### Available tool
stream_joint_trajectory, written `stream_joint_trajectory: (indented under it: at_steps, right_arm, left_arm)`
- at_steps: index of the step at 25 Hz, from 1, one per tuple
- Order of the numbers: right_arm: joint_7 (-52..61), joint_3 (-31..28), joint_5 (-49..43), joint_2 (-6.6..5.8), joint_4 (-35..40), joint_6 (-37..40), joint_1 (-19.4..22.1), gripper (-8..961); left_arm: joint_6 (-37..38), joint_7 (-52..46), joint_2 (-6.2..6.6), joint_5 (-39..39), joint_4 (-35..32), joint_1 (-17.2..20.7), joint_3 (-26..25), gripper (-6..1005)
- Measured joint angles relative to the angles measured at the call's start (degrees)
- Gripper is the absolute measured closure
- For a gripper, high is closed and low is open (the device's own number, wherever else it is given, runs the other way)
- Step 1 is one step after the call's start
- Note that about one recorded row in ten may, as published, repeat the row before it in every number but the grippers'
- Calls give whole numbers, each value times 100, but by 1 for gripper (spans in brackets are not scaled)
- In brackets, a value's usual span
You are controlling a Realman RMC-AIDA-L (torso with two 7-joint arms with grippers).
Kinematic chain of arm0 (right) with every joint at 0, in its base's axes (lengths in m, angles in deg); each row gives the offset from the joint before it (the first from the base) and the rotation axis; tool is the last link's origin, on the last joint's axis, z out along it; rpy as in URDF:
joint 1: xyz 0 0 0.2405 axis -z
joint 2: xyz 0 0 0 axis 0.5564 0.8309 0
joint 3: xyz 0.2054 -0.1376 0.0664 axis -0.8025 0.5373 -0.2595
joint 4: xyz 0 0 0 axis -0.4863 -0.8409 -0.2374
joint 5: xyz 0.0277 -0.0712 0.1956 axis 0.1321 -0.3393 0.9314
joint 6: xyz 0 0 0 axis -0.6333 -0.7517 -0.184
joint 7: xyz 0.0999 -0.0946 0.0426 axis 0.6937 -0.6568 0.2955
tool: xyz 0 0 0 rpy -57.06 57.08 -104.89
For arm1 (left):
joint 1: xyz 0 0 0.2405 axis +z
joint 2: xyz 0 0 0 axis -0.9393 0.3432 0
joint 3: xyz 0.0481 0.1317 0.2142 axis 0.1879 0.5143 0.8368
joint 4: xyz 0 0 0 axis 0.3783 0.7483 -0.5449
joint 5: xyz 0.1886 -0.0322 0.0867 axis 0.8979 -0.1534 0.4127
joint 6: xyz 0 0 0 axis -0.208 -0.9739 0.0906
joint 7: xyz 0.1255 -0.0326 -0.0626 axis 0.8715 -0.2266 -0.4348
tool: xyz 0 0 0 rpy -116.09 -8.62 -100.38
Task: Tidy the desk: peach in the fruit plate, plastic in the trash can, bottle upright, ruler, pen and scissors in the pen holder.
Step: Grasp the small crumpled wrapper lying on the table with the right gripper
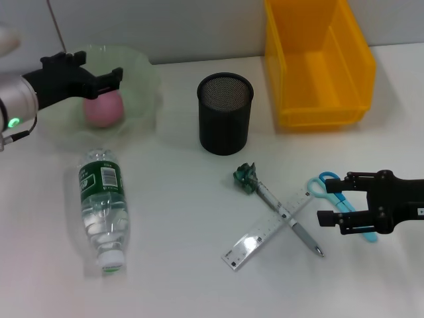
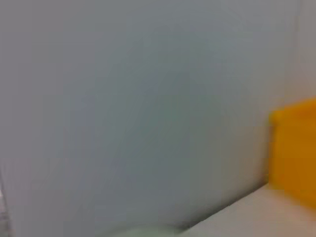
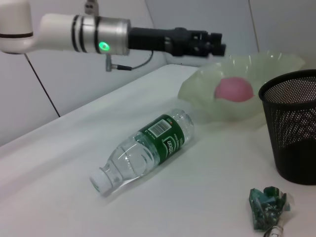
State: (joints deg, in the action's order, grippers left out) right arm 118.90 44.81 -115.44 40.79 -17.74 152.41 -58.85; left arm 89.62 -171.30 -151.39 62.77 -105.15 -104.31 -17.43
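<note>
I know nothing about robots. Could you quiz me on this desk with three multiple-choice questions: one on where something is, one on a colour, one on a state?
1. Where is the peach?
A. in the fruit plate
B. in the bin
C. beside the ruler

2. What colour is the bin?
A. green
B. yellow
C. black

3. How is the bottle?
A. upright
B. in the pen holder
C. lying on its side

Answers: A, the pink fruit sits in the pale green plate; B, its walls are yellow; C, it lies flat on the desk, cap toward the robot.
</note>
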Motion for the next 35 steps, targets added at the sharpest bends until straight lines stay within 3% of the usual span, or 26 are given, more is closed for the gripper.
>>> stream_joint_trajectory:
  at_steps: [1,3,5,6,7,8,9,11,15,18,19,20,21,23,24,25,28,32,35]
  right_arm:
    - [0,0,0,0,0,0,0,149]
    - [0,0,0,0,0,1,0,149]
    - [-1,0,0,0,-6,1,-10,149]
    - [-1,0,0,0,-6,1,-10,149]
    - [0,0,0,0,-8,0,-16,148]
    - [0,0,0,0,-8,0,-16,148]
    - [-2,0,0,0,-8,0,-16,148]
    - [-5,0,0,0,-6,0,-25,148]
    - [-4,0,0,0,-1,7,-28,148]
    - [-1,0,1,0,0,17,-38,148]
    - [22,0,9,4,7,26,-45,148]
    - [123,0,31,31,71,34,-67,148]
    - [123,0,31,31,71,34,-67,149]
    - [338,-10,43,115,291,10,-101,149]
    - [463,-18,44,167,433,-3,-123,149]
    - [842,-13,48,273,803,-15,-178,149]
    - [1320,79,50,323,1108,-9,-278,148]
    - [2371,413,28,290,1444,-33,-650,148]
    - [3194,872,-283,179,1601,-75,-1156,148]
  left_arm:
    - [0,0,0,0,0,0,0,172]
    - [1585,-53,80,-246,50,80,-727,172]
    - [2347,-104,140,-246,81,124,-958,173]
    - [2347,-104,140,-246,81,124,-958,173]
    - [3122,-196,243,-222,84,189,-1040,173]
    - [3441,-255,293,-190,80,221,-1031,173]
    - [3441,-255,293,-190,80,221,-1031,173]
    - [4233,-367,449,14,88,359,-1014,174]
    - [4734,-314,516,237,83,530,-1010,174]
    - [4734,-314,516,237,83,530,-1010,174]
    - [5077,-126,516,506,31,679,-975,175]
    - [5220,53,425,866,-62,737,-974,175]
    - [5220,53,425,866,-62,737,-974,175]
    - [5220,53,425,866,-62,737,-974,175]
    - [5243,110,381,1009,-99,750,-975,175]
    - [5240,202,161,1544,-297,753,-994,175]
    - [5233,203,114,1635,-332,744,-1007,176]
    - [5261,207,57,1719,-438,732,-1011,176]
    - [5257,234,49,1744,-466,746,-979,177]
